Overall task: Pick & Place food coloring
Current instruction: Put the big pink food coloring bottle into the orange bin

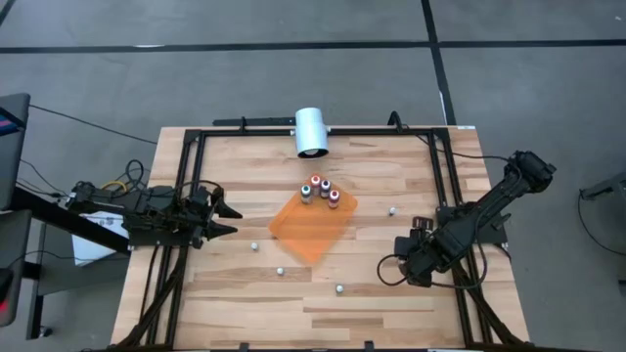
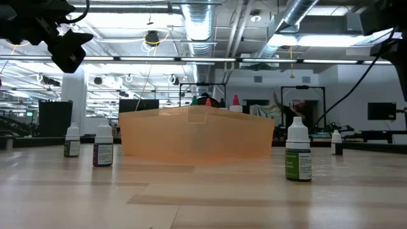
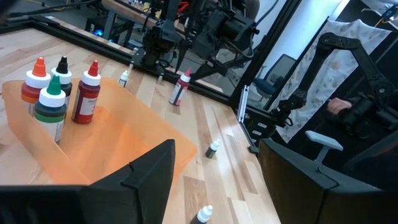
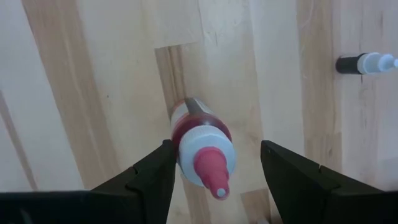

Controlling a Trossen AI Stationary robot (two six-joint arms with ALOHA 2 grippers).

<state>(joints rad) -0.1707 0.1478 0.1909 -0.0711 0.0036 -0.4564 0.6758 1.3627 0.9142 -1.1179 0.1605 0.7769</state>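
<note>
Four food coloring bottles [image 1: 320, 191] with coloured tops stand upright on the far corner of the orange sheet [image 1: 311, 230]; the left wrist view shows them too [image 3: 56, 93]. Several smaller bottles stand scattered on the wood, such as one [image 1: 392, 210] right of the sheet and one [image 1: 338, 288] near the front. My right gripper [image 4: 217, 171] is open, low over the table's right side [image 1: 411, 262]. A pink-topped bottle [image 4: 202, 146] sits between its fingers, tilted in the left wrist view [image 3: 180, 87]. My left gripper [image 1: 233, 219] waits open, left of the sheet. My right gripper comes from above, pointing down, with its fingers on either side of the pink-topped bottle. One finger [image 4: 158, 174] is right beside the bottle's shoulder [image 4: 181, 146]; I cannot tell whether it touches. The other finger stands well apart from the bottle.
A black metal frame [image 1: 186, 196] runs around the wooden table. A white cylinder [image 1: 311, 132] sits at the far edge. A white-capped bottle [image 4: 364, 62] stands near my right gripper. Bare wood lies between the sheet and the right arm.
</note>
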